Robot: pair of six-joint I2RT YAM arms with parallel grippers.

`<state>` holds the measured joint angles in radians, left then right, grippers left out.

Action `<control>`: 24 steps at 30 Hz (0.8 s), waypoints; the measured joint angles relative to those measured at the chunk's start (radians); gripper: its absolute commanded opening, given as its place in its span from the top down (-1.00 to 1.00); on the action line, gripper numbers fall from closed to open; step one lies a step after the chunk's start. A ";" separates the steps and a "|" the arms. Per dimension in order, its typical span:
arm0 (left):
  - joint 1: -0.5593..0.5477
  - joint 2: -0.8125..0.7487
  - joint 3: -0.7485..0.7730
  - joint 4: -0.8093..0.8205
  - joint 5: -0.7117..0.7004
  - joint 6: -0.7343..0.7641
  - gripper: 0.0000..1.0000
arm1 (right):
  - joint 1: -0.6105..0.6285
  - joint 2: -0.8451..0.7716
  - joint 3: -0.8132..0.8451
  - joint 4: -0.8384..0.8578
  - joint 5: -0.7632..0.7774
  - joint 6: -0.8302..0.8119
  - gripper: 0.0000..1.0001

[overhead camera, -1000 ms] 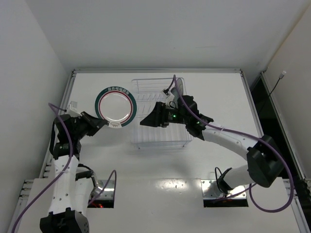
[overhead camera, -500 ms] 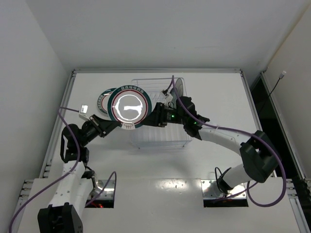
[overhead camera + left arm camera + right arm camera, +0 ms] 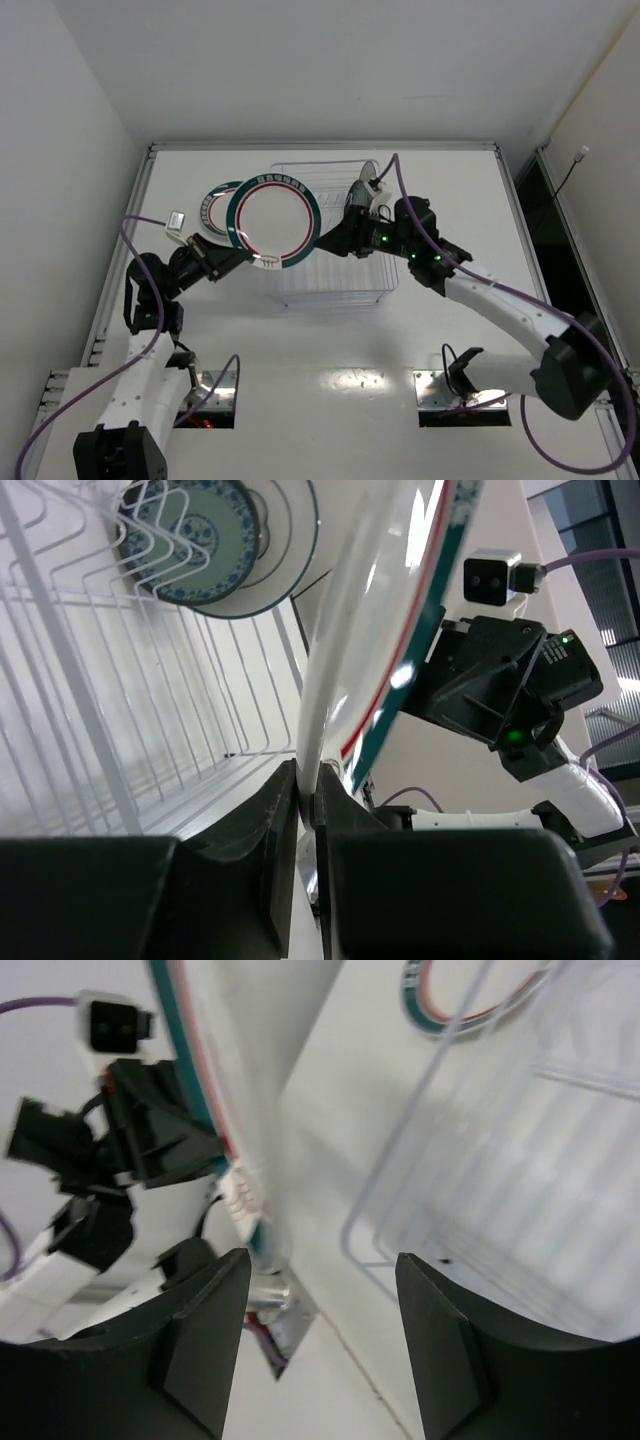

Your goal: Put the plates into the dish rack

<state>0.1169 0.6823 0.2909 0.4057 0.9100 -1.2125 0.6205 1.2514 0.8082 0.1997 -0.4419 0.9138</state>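
Black fingers of the left gripper point(image 3: 308, 796) are clenched on the lower rim of a held plate point(image 3: 272, 218), which is kept off the table, tilted, over the left side of the dish rack point(image 3: 338, 292). In the left wrist view this plate is seen edge-on and cut off at the top; in the right wrist view it is blurred. It is white with a dark green rim ring and a red inner ring. The right gripper point(image 3: 320, 1266) is spread wide just beside the plate's right edge, gripping nothing. A teal plate point(image 3: 188, 540) with a patterned face is stood upright among the far tines. A second ringed plate point(image 3: 213, 203) on the table is largely hidden behind the held one.
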 measured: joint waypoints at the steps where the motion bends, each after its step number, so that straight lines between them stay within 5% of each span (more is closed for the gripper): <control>1: 0.000 -0.003 0.007 0.001 0.002 0.000 1.00 | -0.009 -0.031 0.000 -0.046 0.028 -0.022 -0.20; 8: -0.001 -0.015 0.016 0.079 0.018 -0.059 1.00 | -0.070 -0.099 -0.007 -0.178 0.116 -0.095 -0.28; 18: -0.008 -0.015 0.014 0.134 0.035 -0.109 1.00 | -0.088 -0.111 -0.182 0.045 0.049 -0.015 -0.28; 24: -0.010 -0.008 0.013 0.135 0.037 -0.108 1.00 | -0.095 -0.272 -0.234 0.120 0.081 0.002 -0.30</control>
<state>0.1074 0.6743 0.3038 0.5407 0.9466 -1.3209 0.5259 0.9791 0.5739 0.3195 -0.3611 0.9157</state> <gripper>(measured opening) 0.053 0.645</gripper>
